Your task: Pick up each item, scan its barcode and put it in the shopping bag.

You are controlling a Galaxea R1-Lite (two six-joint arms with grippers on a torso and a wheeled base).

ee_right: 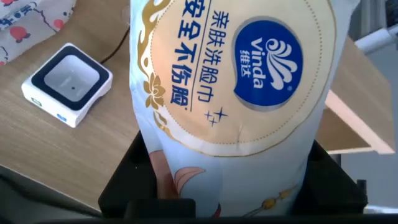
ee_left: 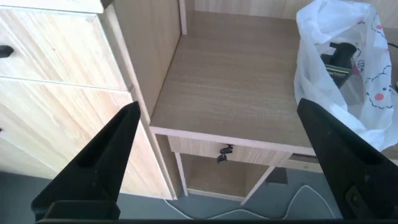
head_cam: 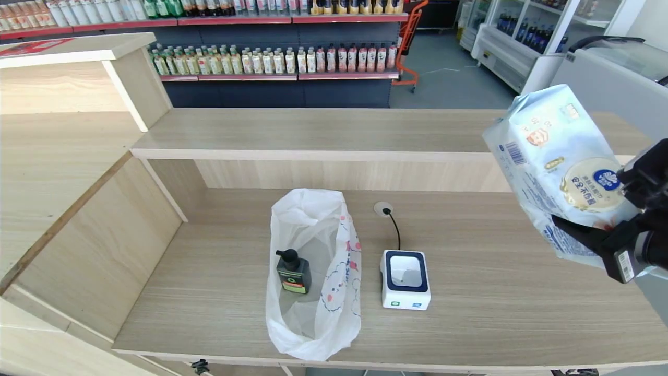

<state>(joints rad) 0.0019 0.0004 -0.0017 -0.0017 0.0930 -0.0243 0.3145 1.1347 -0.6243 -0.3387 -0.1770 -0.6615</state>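
Observation:
My right gripper (head_cam: 608, 209) is shut on a pale blue tissue pack (head_cam: 558, 167), held high above the counter's right end, its barcode facing left. The same tissue pack (ee_right: 230, 99) sits between the right gripper's (ee_right: 230, 186) black fingers. A white barcode scanner (head_cam: 405, 279) with a dark window rests mid-counter, and the scanner (ee_right: 67, 83) lies well to the left of the pack. A white printed shopping bag (head_cam: 318, 277) lies open on the counter with a dark pump bottle (head_cam: 293, 271) inside. My left gripper (ee_left: 217, 149) hangs open off the counter's front left edge, the bag (ee_left: 348, 62) beyond it.
A black cable (head_cam: 395, 230) runs from the scanner to a round port (head_cam: 383, 208). A raised wooden ledge (head_cam: 313, 133) lines the counter's far side and a wooden side wall (head_cam: 94, 235) closes the left. Shelves of bottles (head_cam: 271, 60) stand behind.

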